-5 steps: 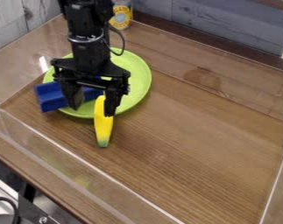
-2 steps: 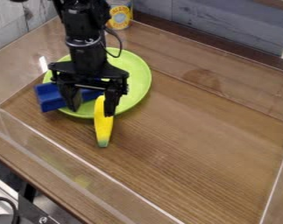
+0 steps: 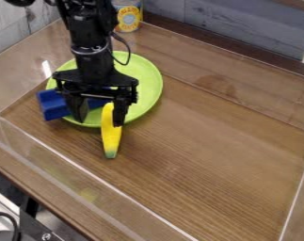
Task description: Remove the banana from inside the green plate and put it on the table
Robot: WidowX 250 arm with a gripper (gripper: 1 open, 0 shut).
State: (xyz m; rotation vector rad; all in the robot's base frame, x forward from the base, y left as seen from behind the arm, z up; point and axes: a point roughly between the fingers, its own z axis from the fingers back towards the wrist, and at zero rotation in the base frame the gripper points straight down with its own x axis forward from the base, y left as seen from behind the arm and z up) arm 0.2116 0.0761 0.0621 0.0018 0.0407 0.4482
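Note:
The yellow banana (image 3: pixel 110 134) lies on the brown table (image 3: pixel 217 141), its far end touching or overlapping the near rim of the lime-green plate (image 3: pixel 148 89). My black gripper (image 3: pixel 96 101) hangs over the plate's front part, just above and behind the banana's far end. Its fingers are spread wide, with the banana's far end between them. The arm hides the middle of the plate.
A blue block (image 3: pixel 53 104) sits against the plate's left edge, close to my finger on that side. A yellow-and-white object (image 3: pixel 129 16) stands at the back. Clear raised walls run along the table's near and left edges.
The arm has shifted very slightly to the left; the banana, plate and block have not moved.

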